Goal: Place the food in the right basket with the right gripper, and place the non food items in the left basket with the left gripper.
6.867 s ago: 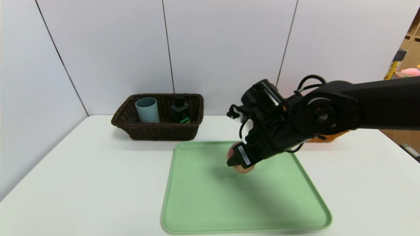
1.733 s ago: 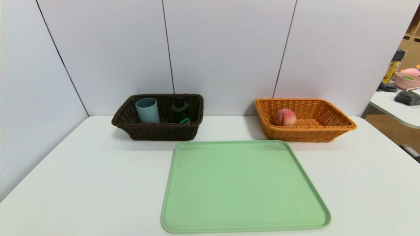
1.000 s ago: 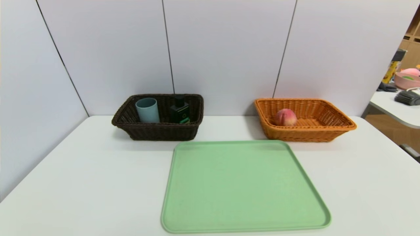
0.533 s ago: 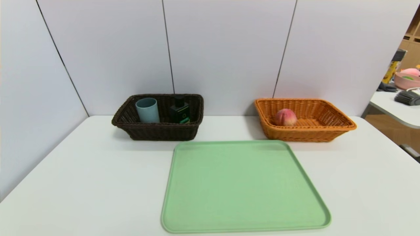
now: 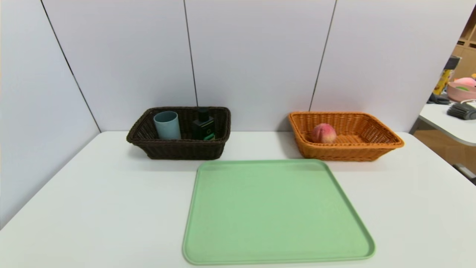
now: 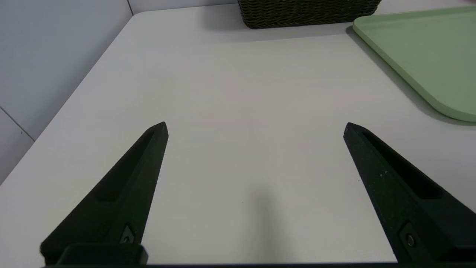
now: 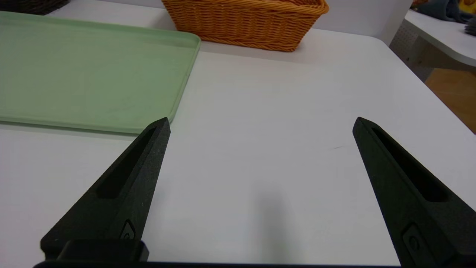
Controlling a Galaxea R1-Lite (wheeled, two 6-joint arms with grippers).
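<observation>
Since the peach (image 5: 323, 133) sits in the orange basket (image 5: 386, 143) at right and cup (image 5: 167, 125) and bottle (image 5: 203, 125) in the dark basket (image 5: 178, 149) at upper left, both grippers, left (image 6: 254, 128) and right (image 7: 260, 124), gape empty, well short.

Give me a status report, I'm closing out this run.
Left hand and right hand open, empty, over bare table. Peach in orange basket; cup and bottle in dark basket. Nothing in the way.
</observation>
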